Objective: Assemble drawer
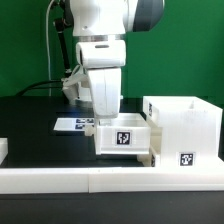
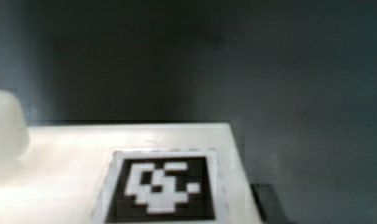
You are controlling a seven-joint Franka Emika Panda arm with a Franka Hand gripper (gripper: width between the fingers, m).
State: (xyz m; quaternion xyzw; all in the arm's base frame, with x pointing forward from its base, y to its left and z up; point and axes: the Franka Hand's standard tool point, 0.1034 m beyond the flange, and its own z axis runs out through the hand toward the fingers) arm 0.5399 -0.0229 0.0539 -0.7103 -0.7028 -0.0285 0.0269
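A small white drawer box (image 1: 122, 138) with a black-and-white tag on its front is held above the table. It touches the left side of a larger white open box (image 1: 185, 128), which also carries a tag. My gripper (image 1: 114, 122) reaches down onto the small box's top edge; the white hand hides the fingertips there. In the wrist view the small box's tagged panel (image 2: 167, 160) fills much of the frame's lower half very close up. One white finger (image 2: 267, 205) shows tight against its edge and the other is hidden. The jaws look closed on the box wall.
The marker board (image 1: 72, 125) lies behind the small box on the dark table. A white ledge (image 1: 60, 178) runs along the front edge. A white part (image 1: 3, 150) sits at the exterior view's far left. A green wall stands behind.
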